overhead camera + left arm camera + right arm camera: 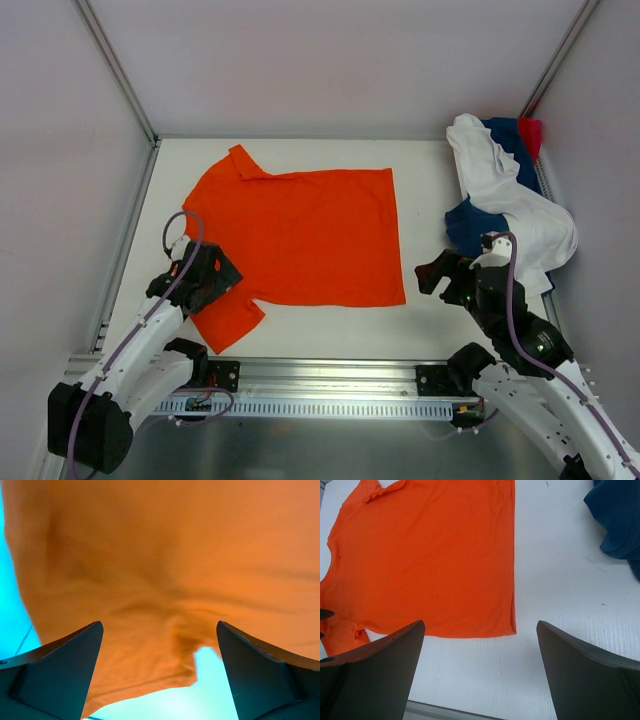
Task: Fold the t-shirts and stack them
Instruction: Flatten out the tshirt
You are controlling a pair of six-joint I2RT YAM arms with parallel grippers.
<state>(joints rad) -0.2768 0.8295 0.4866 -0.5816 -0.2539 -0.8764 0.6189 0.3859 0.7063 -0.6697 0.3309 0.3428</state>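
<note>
Bright orange cloth short-sleeved t-shirt [300,235] spread flat on the white table [420,170], ready for folding.
Left gripper [160,627]: jaws apart over near sleeve [228,318], presumably to pinch it. Right gripper [480,630]: jaws apart beside hem corner [398,298].

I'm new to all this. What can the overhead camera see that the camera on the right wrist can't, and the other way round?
Only the overhead view shows most of both arms, the left gripper at the near sleeve, and the white t-shirt and red-pink t-shirt heaped at the far right. Only the right wrist view shows the right gripper from close up, its fingers spread wide above the table. Both show the orange t-shirt spread flat and part of the navy t-shirt.
</note>
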